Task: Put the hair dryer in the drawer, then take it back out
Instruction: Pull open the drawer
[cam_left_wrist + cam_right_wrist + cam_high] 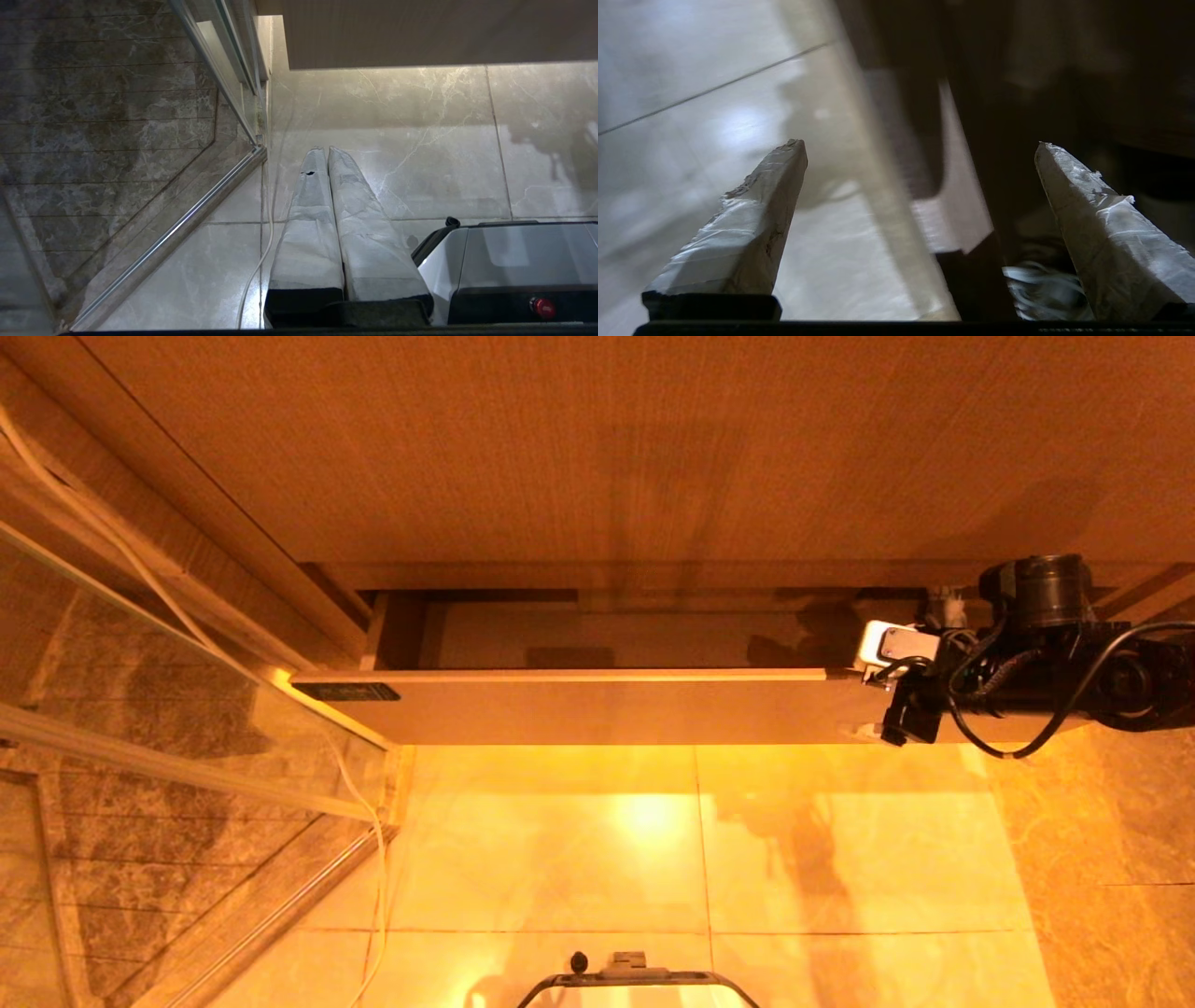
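Drawer (597,705) open; right gripper (920,144) spread wide, empty, above its right end. Left gripper (327,154) closed, parked. Next, probably: pulling drawer further open; dryer barely visible.

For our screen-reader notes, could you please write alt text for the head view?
The wooden drawer stands pulled open below the countertop, and the right pincer hangs open over its right end. Glossy floor tiles lie below, a glass shower screen at left.
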Robot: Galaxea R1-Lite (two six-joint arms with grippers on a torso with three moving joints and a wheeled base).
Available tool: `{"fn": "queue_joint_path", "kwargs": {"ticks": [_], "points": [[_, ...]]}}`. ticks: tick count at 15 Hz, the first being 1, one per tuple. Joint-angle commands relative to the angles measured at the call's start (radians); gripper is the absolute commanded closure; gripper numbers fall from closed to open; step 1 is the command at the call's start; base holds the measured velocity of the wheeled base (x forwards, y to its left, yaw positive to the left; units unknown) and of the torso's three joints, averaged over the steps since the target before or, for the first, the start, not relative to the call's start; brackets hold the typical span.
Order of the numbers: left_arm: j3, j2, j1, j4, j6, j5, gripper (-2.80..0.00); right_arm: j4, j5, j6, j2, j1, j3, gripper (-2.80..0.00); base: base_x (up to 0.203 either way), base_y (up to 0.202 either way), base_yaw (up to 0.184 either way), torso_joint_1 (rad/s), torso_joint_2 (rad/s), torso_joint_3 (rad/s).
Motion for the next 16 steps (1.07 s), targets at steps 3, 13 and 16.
{"fn": "queue_joint_path", "kwargs": {"ticks": [3, 13, 16], "points": [[0.002, 0.000, 0.000, 0.000, 0.000, 0.000, 0.00, 0.136, -0.071, -0.010, -0.161, 0.002, 0.081, -2.80, 0.000, 0.000, 0.000, 0.000, 0.00, 0.000], [0.002, 0.000, 0.000, 0.000, 0.000, 0.000, 0.00, 0.294, -0.320, 0.108, -0.660, -0.053, 0.434, -2.80, 0.000, 0.000, 0.000, 0.000, 0.00, 0.000], [0.002, 0.000, 0.000, 0.000, 0.000, 0.000, 0.00, 0.298, -0.439, 0.174, -0.736, -0.208, 0.487, -2.80, 0.000, 0.000, 0.000, 0.000, 0.00, 0.000]]}}
